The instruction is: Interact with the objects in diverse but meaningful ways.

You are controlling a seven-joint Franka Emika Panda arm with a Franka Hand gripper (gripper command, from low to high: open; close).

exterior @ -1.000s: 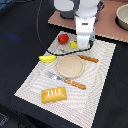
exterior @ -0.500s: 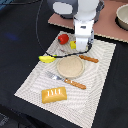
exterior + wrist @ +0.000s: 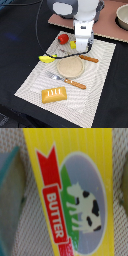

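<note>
My claw (image 3: 80, 49) hangs right over the butter block (image 3: 70, 193) so I can grab it. My claw is open.

The wrist view is almost filled by a yellow butter block (image 3: 70, 188), seen close and slightly blurred, lying slantwise across the picture on a pale mat (image 3: 17, 223) with fine ribbing. Its label carries a red ribbon banner (image 3: 54, 208) with the word BUTTER in white letters, beside a grey-blue oval holding a black-and-white cow (image 3: 85, 213) on a green patch. A blurred teal shape (image 3: 7, 175) sits at one edge of the picture; what it is cannot be told.
</note>
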